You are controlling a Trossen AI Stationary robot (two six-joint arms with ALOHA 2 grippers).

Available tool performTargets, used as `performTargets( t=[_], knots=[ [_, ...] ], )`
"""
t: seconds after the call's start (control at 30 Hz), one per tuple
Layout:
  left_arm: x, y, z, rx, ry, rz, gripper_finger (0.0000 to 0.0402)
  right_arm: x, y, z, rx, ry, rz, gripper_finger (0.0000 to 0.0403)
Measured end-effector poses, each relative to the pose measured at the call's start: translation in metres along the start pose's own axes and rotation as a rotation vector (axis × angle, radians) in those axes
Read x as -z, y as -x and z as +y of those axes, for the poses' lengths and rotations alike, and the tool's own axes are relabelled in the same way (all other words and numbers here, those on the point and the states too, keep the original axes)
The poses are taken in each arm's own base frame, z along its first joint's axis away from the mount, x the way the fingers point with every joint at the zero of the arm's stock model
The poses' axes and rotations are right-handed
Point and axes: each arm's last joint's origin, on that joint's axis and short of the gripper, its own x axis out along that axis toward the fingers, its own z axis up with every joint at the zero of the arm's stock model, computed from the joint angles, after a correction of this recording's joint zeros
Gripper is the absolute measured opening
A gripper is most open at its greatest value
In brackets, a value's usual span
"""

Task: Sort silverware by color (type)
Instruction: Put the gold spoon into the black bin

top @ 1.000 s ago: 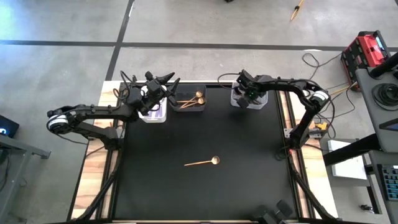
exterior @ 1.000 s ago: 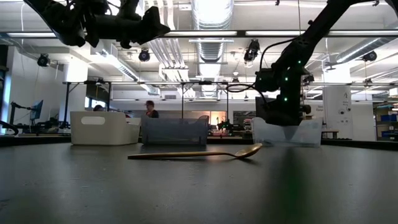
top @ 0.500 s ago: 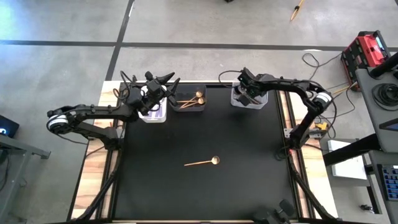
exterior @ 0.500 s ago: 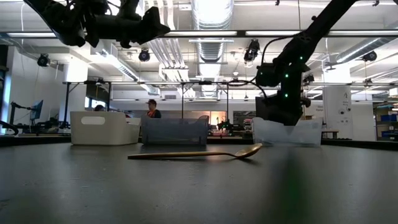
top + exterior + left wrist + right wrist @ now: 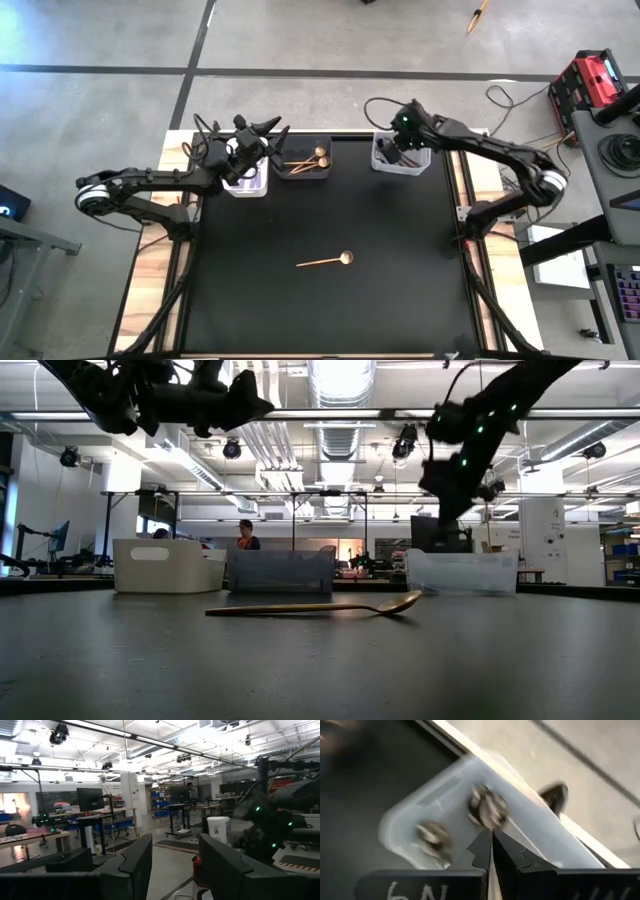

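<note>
- Gold in colour, a single spoon [image 5: 326, 261] is seen lying flat on the black table [image 5: 400, 290], near its middle and well apart from the bins.
- Its long axis is laid roughly across the table, slightly slanted: the bowl points toward the right arm's side, the handle toward the left arm's side.
- In the low view the same spoon [image 5: 315, 606] is shown with its bowl raised a little at the right end.
- More gold spoons [image 5: 307, 159] are held in the dark bin [image 5: 288, 172] at the far edge, bowls turned toward the right.
- Dark grey utensils [image 5: 388, 155] are seen in the clear bin [image 5: 381, 166]; in the right wrist view their rounded ends [image 5: 487, 810] are blurred.
- A white bin [image 5: 247, 188] is placed just beside the dark one.
- The left pincer [image 5: 265, 129] is held above the white bin, fingers partly spread, nothing between them.
- The right pincer [image 5: 491, 851] is raised over the clear bin, fingers pressed together and empty.
</note>
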Motion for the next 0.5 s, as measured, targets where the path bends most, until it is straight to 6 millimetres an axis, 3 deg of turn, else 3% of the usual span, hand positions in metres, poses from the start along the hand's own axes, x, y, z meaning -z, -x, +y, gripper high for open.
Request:
performTargets(
  t=[0.2,0.5],
  knots=[
    [-0.002,0.002,-0.010,0.192,0.050,-0.027,0.0145,0.013,0.037,0.028,-0.118,0.035,-0.238,0.0009],
    [-0.003,0.018,-0.049,0.385,0.180,0.040,0.0139,0.042,0.075,0.071,-0.314,0.157,-0.495,0.0009]
  ],
)
